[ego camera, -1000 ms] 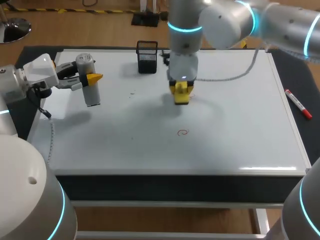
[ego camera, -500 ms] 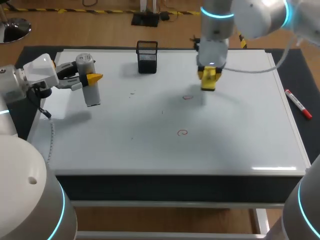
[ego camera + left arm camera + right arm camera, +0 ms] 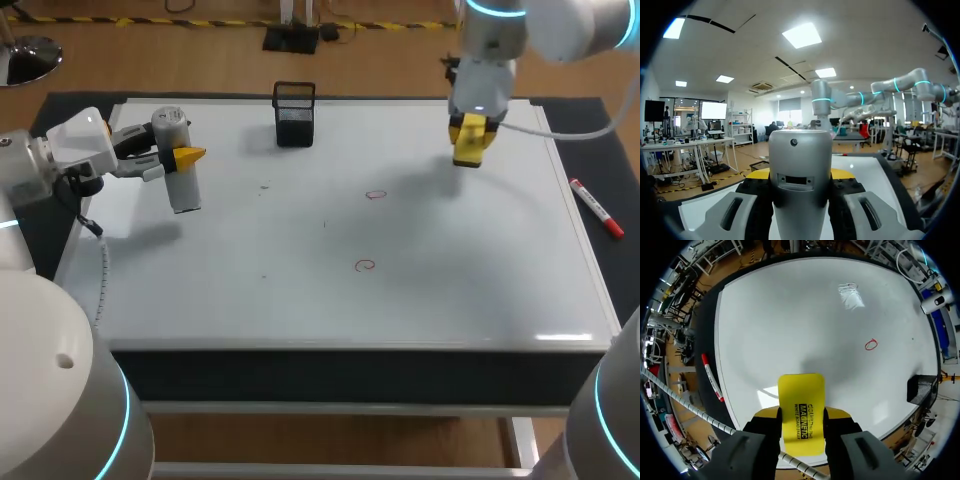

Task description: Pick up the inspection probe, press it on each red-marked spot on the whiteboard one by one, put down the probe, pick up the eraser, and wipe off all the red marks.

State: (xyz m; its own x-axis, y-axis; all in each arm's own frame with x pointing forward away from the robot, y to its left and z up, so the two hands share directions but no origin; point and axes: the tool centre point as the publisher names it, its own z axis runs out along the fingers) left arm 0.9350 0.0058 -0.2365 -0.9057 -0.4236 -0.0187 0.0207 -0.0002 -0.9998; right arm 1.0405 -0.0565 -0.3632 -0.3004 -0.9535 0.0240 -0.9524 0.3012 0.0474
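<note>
Since one second ago the right arm (image 3: 560, 25) has carried its load from the middle of the whiteboard (image 3: 480, 290) to a position near the far right corner. A red ring near the board's middle, hidden under the gripper at that time, is now exposed. The left arm (image 3: 40, 165) and its load have not changed position at the near part of the far left corner. Item count: one whiteboard, two arms, one probe, one holder, one eraser, one marker, two red marks. The probe (image 3: 182, 188) (image 3: 800, 185) is a grey cylinder with a lighter cap, held roughly upright above the board; the left gripper (image 3: 176, 158) (image 3: 800, 176) is clamped on it from both sides. The holder (image 3: 294, 115) (image 3: 920, 388) is a small open black box standing at the far edge, left of centre. The eraser (image 3: 469, 154) (image 3: 801, 402) is a flat yellow block with black print; the right gripper (image 3: 471, 136) (image 3: 801, 416) grips it on two sides, and its shadow falls on the board apart from it. The marker (image 3: 597, 208) (image 3: 711, 381), red-capped, lies on the dark mat (image 3: 600, 150) beside the right edge. The red marks (image 3: 376, 195) (image 3: 871, 344) are small open rings: one near the middle, the second (image 3: 366, 265) closer to the near edge.
</note>
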